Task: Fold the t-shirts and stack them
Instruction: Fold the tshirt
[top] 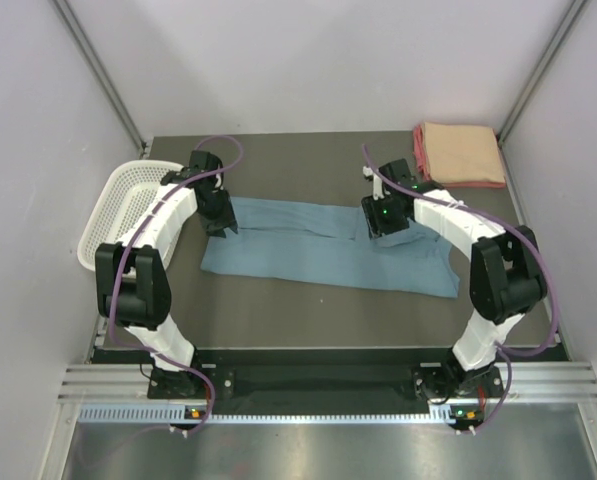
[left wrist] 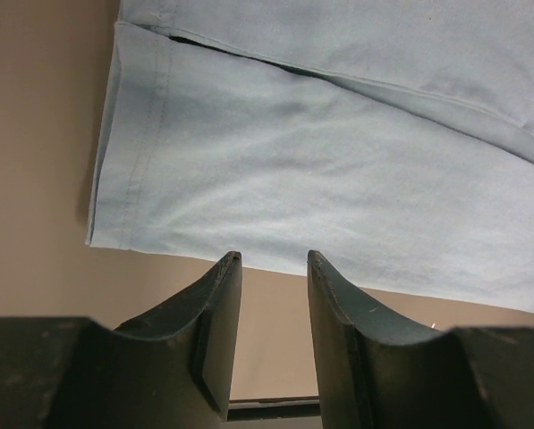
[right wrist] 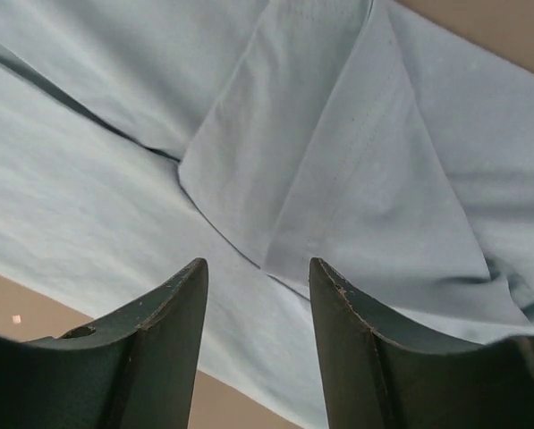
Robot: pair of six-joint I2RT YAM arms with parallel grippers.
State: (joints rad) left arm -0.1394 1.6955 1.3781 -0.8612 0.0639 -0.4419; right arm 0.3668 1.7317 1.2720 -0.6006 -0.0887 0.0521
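The blue-grey t-shirt [top: 328, 255] lies folded lengthwise into a long strip across the middle of the table. My left gripper [top: 221, 222] hovers over its left end, open and empty; the left wrist view shows the hemmed shirt edge [left wrist: 338, 170] just beyond my fingertips [left wrist: 233, 264]. My right gripper [top: 383, 222] hovers over the right part near the folded-in sleeve [right wrist: 338, 170], open and empty. A folded peach t-shirt [top: 460, 152] sits on a pink-red one [top: 478, 184] at the back right corner.
A white mesh basket [top: 121, 208] hangs at the table's left edge beside the left arm. Grey walls enclose the table [top: 308, 165] on three sides. Bare table shows in front of and behind the shirt.
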